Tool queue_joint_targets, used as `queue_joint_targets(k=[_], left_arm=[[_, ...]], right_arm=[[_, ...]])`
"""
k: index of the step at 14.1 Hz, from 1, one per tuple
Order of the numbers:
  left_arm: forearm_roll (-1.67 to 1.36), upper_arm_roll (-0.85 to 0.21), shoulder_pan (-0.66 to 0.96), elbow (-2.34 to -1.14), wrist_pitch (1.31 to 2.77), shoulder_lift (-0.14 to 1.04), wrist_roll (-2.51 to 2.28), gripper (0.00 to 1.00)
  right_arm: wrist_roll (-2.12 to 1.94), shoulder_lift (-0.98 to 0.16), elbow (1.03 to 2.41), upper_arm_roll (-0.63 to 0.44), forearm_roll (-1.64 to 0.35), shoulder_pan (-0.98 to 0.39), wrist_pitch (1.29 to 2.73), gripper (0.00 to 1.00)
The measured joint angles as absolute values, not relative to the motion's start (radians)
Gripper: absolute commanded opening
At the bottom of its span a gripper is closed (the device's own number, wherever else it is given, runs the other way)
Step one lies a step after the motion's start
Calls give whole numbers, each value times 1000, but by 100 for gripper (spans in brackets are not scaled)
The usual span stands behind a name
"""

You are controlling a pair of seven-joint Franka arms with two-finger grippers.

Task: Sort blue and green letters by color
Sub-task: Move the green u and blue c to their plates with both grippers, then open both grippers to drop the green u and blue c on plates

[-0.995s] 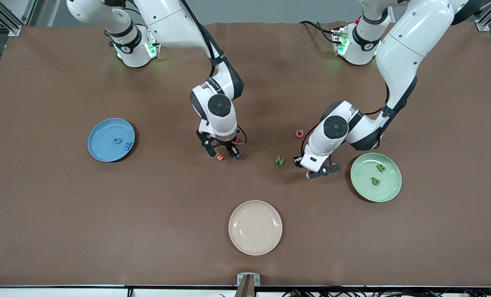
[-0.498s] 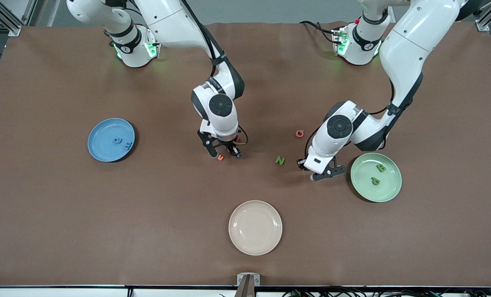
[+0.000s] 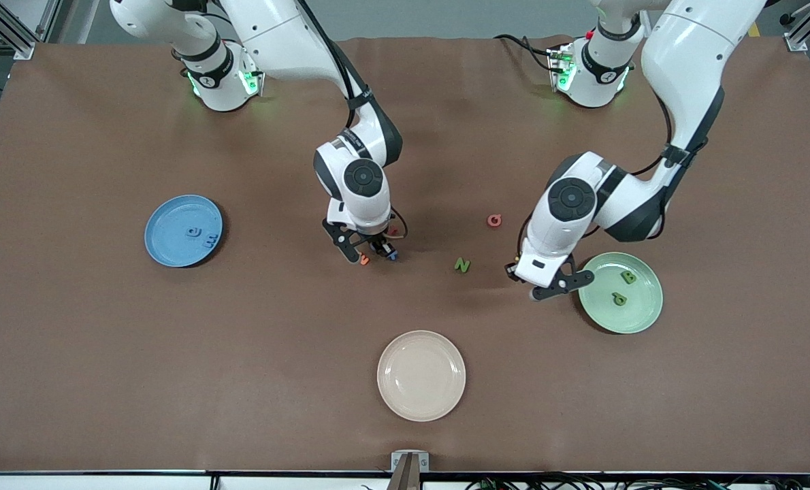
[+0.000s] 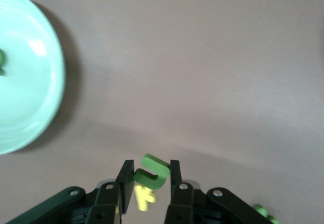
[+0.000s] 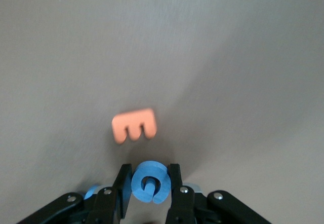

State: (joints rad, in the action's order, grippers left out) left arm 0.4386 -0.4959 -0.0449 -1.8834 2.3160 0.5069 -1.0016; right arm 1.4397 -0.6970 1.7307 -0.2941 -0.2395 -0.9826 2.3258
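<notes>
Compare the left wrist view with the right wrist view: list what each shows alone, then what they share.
Only the left wrist view: the left gripper shut on a green letter, a yellow letter just under it, another green letter at the frame's edge, and the green plate.
Only the right wrist view: the right gripper shut on a blue G, with an orange E lying on the table.
Shared: the brown table, and a pair of fingers clamping one small letter.

A brown table [image 3: 105, 381] carries a cream plate [image 3: 421, 375]. From it, a blue plate [image 3: 183, 230] lies toward the right arm's end, a green plate [image 3: 621, 292] toward the left's; green N [image 3: 462, 265], pink letter [image 3: 494, 220] and orange letter [image 3: 363, 258] lie farther from the camera.
</notes>
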Motion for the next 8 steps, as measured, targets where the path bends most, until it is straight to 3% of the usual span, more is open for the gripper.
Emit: queue_joint_targets(k=[4,8], left_arm=[[439,-499,-157,-1889,2244,492,-854,1],[439,-499,-281,-1936,2234,492,-672,4]], right_arm=[[1180,-587,1759,-314,-239,-865,2173,0],[968,-392,2013,-378,-145,-821,2205,0]])
